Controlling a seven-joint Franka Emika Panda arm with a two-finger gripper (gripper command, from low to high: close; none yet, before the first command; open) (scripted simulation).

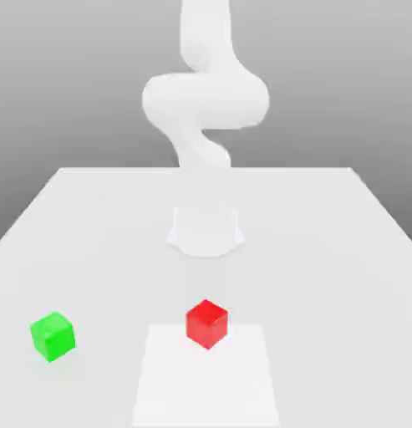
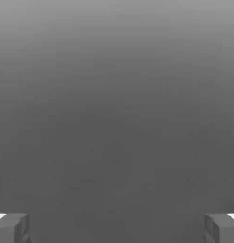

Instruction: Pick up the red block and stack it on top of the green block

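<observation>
White desk (image 1: 343, 251), red block (image 1: 207, 323), green block (image 1: 53, 336) well apart from it, jaws (image 2: 117, 228) spread wide and empty, neither block between them.

Your exterior view faced the arm (image 1: 205, 92) head-on from above the table's (image 1: 326, 251) near edge. Your hand view looked out past its own fingertips (image 2: 12, 228) at plain grey, perhaps sharing nothing.

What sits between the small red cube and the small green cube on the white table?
Nothing visible. The small matte red cube and the small matte green cube stand apart on the white table, with bare surface between them; green is toward the exterior view's left.
</observation>
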